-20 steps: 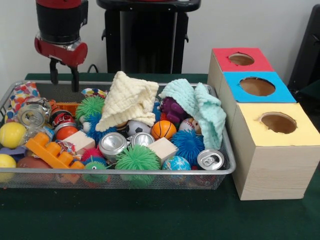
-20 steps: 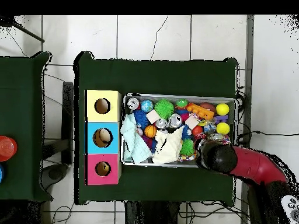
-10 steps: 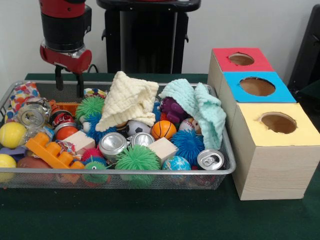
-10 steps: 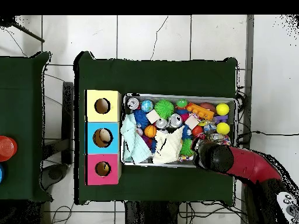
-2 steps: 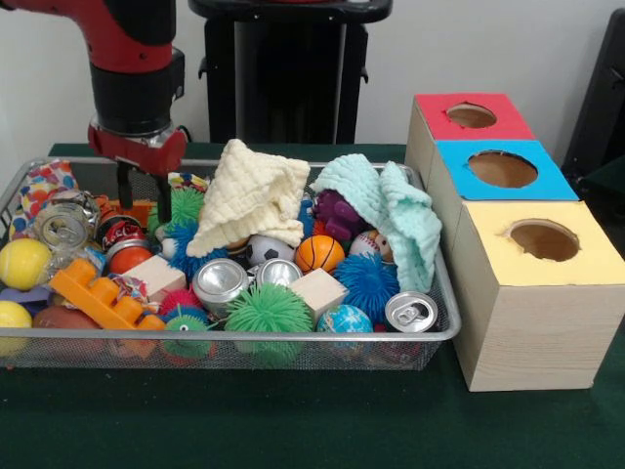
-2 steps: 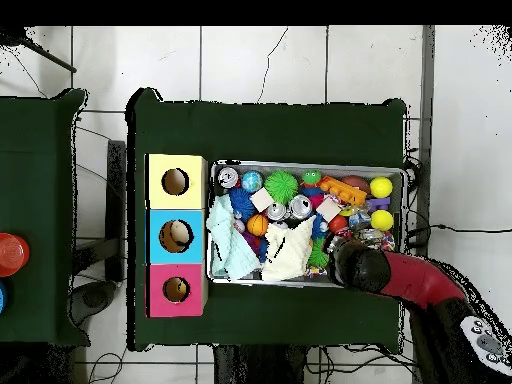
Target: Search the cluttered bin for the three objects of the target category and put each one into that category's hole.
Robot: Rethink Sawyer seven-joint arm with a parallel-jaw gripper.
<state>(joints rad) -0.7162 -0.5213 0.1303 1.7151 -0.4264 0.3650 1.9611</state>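
i am hovering my gripper, fingers apart and empty, over the far corner of the wire bin, just above a green spiky ball. the blue hole is showing something inside; sorting is looking mostly unfinished.

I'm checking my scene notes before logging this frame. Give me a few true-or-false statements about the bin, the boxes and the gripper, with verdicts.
1. The gripper hangs open over the bin's end farthest from the boxes. True.
2. The box with the yellow top stands between the red and blue ones. False: blue is in the middle.
3. A cream cloth lies on top of the toys. True.
4. The gripper holds a can. False: nothing is between its fingers.
5. The mint cloth lies at the bin's end nearest the boxes. True.
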